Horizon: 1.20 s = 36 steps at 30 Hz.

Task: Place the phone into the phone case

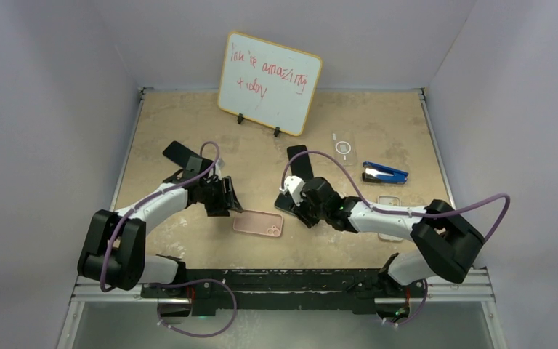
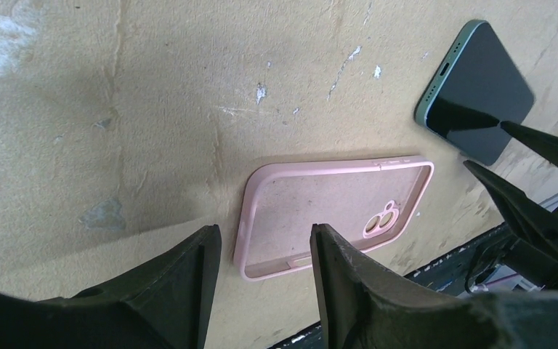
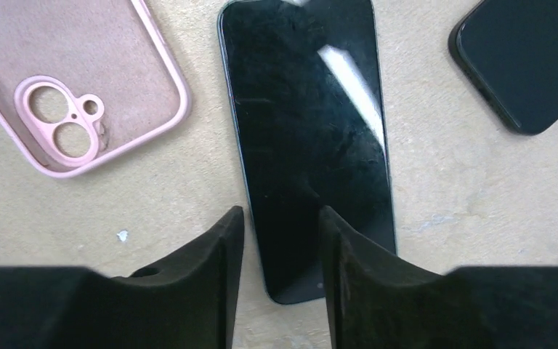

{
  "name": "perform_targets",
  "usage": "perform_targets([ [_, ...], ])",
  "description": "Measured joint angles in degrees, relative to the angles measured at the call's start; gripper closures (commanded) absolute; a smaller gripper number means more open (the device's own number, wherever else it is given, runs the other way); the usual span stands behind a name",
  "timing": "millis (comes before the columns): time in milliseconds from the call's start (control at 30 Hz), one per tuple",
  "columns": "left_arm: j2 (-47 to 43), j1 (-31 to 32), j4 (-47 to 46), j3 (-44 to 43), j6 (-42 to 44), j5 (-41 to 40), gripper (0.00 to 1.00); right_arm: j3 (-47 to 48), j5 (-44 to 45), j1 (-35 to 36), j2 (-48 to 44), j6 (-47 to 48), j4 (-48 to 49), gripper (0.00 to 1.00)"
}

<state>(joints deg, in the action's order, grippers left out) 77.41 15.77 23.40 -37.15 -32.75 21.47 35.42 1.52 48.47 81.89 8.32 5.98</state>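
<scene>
The pink phone case (image 1: 258,222) lies open side up on the table near the front edge; it also shows in the left wrist view (image 2: 334,211) and the right wrist view (image 3: 73,73). The dark phone (image 3: 309,138) lies screen up just right of the case, its green edge showing in the left wrist view (image 2: 477,91). My right gripper (image 3: 282,233) is open and hovers over the phone's near end, touching nothing (image 1: 293,203). My left gripper (image 2: 265,251) is open and empty, above the case's short end (image 1: 227,202).
A second dark phone (image 1: 298,161) lies behind the right gripper, and a third dark one (image 1: 178,153) behind the left arm. A whiteboard (image 1: 269,81) stands at the back. A clear case (image 1: 343,147), a blue object (image 1: 383,173) and another clear case (image 1: 389,202) lie at right.
</scene>
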Motion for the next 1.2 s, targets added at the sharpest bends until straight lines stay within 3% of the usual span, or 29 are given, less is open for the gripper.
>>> perform_targets([
  [133, 0.81, 0.0, -0.09, -0.02, 0.0, 0.55, 0.49, 1.53, -1.03, 0.0, 1.18, 0.42, -0.5, 0.37],
  [500, 0.83, 0.0, 0.11, -0.02, 0.04, 0.59, 0.49, 7.26, -2.95, 0.0, 5.03, 3.76, -4.7, 0.06],
  [1200, -0.07, 0.0, 0.87, -0.02, 0.9, 0.61, 0.48, 14.73, -10.12, -6.12, 12.94, 9.38, -9.51, 0.05],
])
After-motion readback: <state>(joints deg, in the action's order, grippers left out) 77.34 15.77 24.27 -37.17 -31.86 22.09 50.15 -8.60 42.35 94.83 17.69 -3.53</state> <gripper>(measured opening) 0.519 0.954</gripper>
